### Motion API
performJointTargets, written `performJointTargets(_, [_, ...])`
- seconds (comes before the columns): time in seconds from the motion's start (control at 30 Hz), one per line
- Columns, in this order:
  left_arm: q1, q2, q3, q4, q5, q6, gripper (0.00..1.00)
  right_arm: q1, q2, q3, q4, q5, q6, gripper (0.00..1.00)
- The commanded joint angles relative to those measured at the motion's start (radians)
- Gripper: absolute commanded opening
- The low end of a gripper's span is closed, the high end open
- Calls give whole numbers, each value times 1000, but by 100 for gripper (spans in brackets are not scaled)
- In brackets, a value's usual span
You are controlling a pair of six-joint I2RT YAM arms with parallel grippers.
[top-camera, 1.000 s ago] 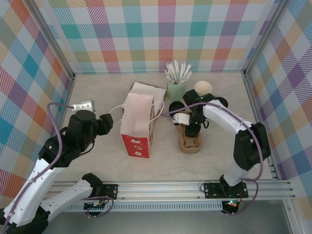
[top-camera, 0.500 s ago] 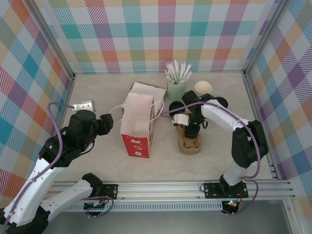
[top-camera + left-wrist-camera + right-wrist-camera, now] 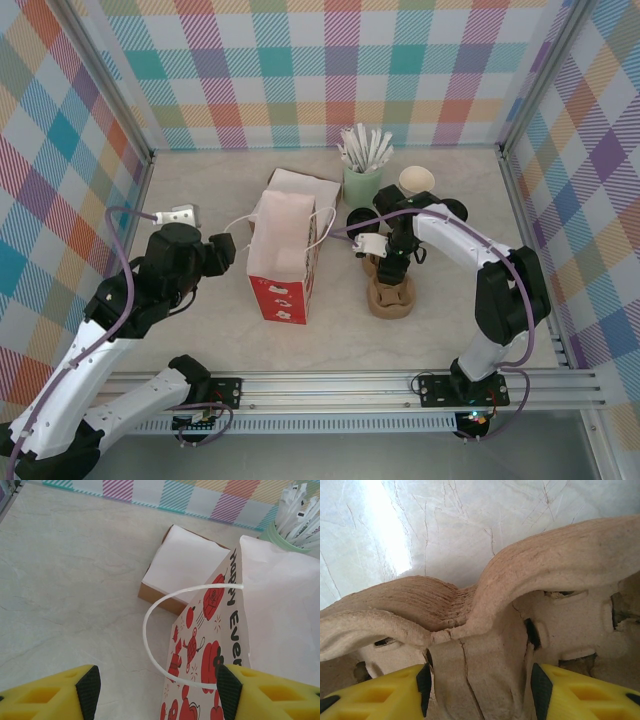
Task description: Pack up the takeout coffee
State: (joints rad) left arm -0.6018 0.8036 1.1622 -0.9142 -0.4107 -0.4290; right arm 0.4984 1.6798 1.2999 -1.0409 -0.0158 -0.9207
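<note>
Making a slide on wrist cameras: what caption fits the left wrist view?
Open left pincer facing the white loop handle of a red-printed paper bag, flat brown box behind.

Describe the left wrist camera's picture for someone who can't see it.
The left claw hangs open, its yellow fingers framing the white cord handle of a red-printed paper bag. Behind sits a brown box of white paper; a mint cup of white sticks is top right.
</note>
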Motion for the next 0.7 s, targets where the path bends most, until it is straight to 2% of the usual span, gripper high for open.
performJointTargets(0.0, [-11, 2, 22, 8, 1, 15, 65, 6, 10, 19, -20, -32, 10, 57])
performJointTargets(0.2, [-12, 3, 23, 6, 2, 16, 65, 8, 33, 21, -19, -45, 14, 56])
performJointTargets(0.67, [-11, 3, 18, 3, 0, 16, 65, 8, -11, 32, -53, -38, 19, 39])
